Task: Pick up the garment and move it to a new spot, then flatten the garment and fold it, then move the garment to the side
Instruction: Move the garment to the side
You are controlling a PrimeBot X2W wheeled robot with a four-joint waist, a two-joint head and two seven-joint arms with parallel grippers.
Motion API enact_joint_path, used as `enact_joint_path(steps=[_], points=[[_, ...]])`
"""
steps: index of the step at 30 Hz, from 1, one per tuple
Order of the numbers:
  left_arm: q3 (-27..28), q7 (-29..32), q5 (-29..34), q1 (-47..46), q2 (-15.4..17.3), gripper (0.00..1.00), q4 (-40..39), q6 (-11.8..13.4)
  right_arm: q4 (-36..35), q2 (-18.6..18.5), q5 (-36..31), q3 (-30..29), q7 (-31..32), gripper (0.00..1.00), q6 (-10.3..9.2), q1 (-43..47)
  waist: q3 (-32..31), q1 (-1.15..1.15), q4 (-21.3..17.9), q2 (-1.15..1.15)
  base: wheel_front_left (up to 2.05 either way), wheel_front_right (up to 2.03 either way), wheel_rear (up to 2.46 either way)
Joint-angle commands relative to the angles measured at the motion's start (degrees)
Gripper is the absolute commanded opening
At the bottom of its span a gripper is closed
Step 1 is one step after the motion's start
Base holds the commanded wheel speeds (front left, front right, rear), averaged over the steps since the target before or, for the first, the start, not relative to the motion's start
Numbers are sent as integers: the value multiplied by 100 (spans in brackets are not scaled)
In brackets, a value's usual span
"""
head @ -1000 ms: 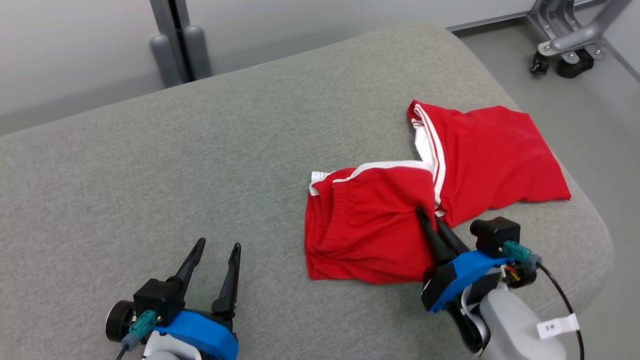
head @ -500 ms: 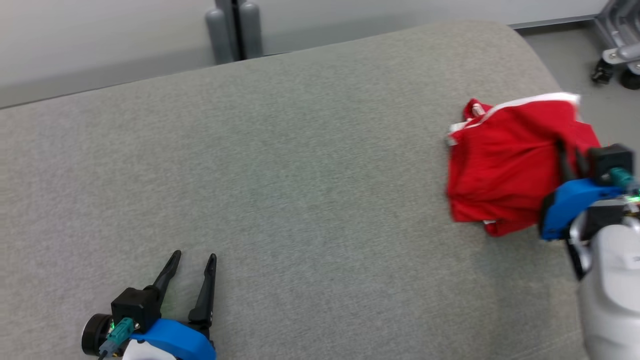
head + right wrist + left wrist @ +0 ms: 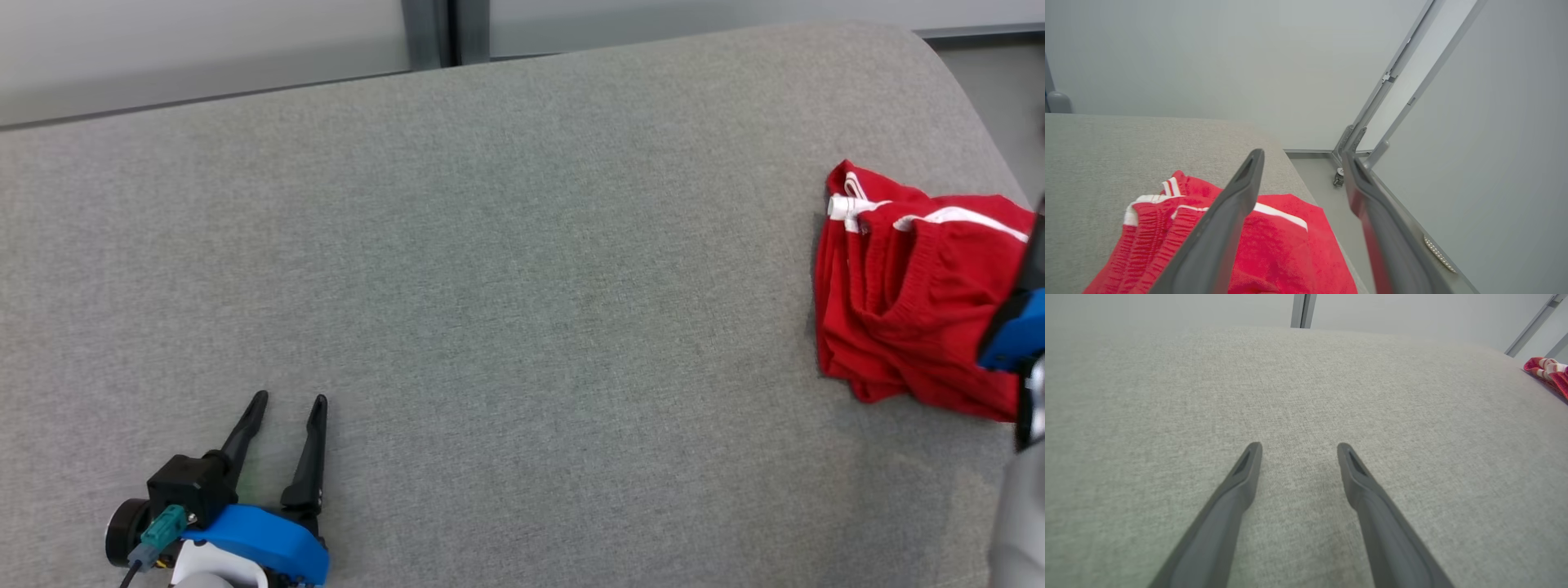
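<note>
R gripper, earlier clamping garment, is now hanging released over it, frame right; L gripper is sitting lower left w/ jaws apart.

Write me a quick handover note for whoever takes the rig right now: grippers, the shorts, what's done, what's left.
Left gripper: open, empty, low over the grey pad.
Right gripper: open, empty, over the red shorts; it gripped them a second ago and has let go.
Shorts: folded in a compact bundle at the pad's right edge, waistband showing.
Done: pick-up and move to a new spot, fold, move aside.
Left: just draw the right arm back.
</note>
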Motion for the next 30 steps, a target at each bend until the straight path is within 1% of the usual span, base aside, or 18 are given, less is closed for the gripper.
enact_joint_path(steps=[1, 5, 9, 12, 14, 16, 19, 24, 30], points=[[88, -12, 3, -43, -11, 100, 7, -5, 164, 22, 261, 189, -198, 100, -1, -67, -38, -1, 26, 0, 0, 0, 0], [338, -12, 92, -82, -122, 100, 57, -5, 737, 13, 1218, 1040, -693, 100, -1, -152, -165, -1, 128, 0, 0, 0, 0], [618, -12, 215, -145, -257, 100, 101, -5, 1104, 8, 1997, 1869, -860, 100, -1, 42, -284, -1, 293, 0, 0, 0, 0], [794, -12, 338, -154, -364, 100, 110, -5, 1052, 13, 2521, 2416, -883, 100, -1, 212, -377, -1, 463, 0, 0, 0, 0], [880, -12, 422, -158, -418, 100, 129, -5, 982, 7, 2814, 2653, -881, 100, -1, 462, -451, -1, 581, 0, 0, 0, 0], [991, -13, 495, -140, -490, 100, 163, -5, 949, 8, 3092, 2818, -883, 100, -1, 665, -536, -1, 693, 0, 0, 0, 0], [1151, -12, 627, -66, -582, 100, 249, -5, 916, 12, 3339, 2990, -884, 100, -1, 923, -657, -1, 820, 0, 0, 0, 0], [1379, -13, 826, 24, -704, 100, 335, -5, 890, 8, 3476, 3226, -885, 100, -1, 1262, -867, -1, 911, 0, 0, 0, 0], [1558, -13, 958, 198, -847, 100, 405, -5, 901, 11, 3579, 3406, -885, 100, -1, 1524, -1167, -1, 913, 0, 0, 0, 0]])
